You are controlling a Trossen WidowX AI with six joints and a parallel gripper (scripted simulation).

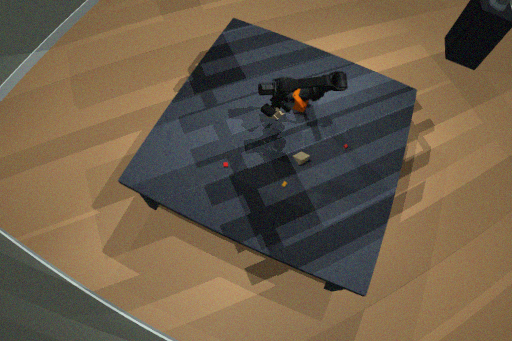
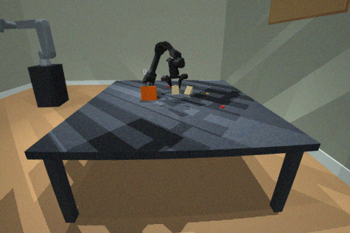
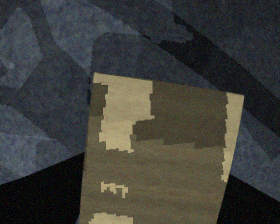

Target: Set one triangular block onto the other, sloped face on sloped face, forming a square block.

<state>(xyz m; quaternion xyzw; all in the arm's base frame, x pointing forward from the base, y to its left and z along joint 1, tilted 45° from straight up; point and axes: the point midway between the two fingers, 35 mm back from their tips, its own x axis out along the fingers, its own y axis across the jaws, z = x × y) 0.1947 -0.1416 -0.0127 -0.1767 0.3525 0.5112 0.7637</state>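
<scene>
One pale wooden triangular block (image 1: 278,114) (image 2: 175,90) (image 3: 155,150) is between the fingers of my gripper (image 2: 176,86), which is shut on it. It fills the lower middle of the wrist view, with the table beyond it. It appears held above the table; the exact gap is hard to tell. The other pale triangular block (image 1: 301,158) (image 2: 189,90) stands apart from it on the table (image 1: 175,156) (image 2: 191,130), to the right of the held block in the exterior view. The fingertips are too small to make out clearly in the top view.
An orange box (image 1: 299,101) (image 2: 148,93) stands near the arm. Small red pieces (image 1: 226,164) (image 2: 223,106) lie on either side of the loose block, and a small yellow piece (image 1: 284,184) (image 2: 207,93) lies beyond it. Shadows cross the table.
</scene>
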